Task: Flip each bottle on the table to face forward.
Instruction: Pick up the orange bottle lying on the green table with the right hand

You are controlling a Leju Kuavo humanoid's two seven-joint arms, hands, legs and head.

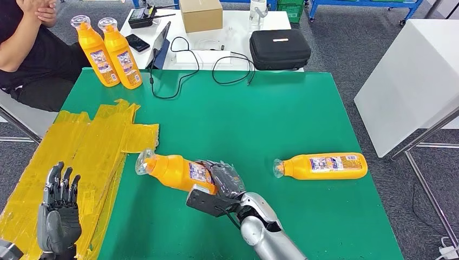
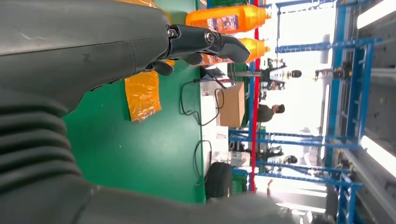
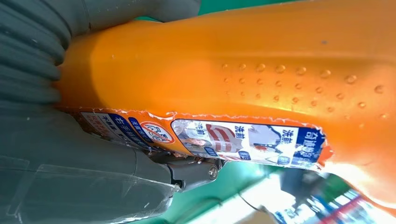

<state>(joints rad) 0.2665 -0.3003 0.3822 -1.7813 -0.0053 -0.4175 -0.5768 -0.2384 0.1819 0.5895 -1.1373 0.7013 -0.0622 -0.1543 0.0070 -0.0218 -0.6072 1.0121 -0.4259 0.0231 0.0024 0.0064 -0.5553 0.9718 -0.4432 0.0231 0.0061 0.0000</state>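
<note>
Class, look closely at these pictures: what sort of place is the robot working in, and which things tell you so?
Probably a robotics lab or workshop. Blue metal racking lines the room, a green test table carries taped yellow sheeting, and a side table holds a cardboard box, cables and a black case.

bottle [image 3: 261, 70] label, Chinese characters, prohibition sign

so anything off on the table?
The yellow tape patch on the table's left is crinkled, its edges ragged. The label on the bottle held by the right hand has a torn edge. A second bottle lies on its side.
</note>
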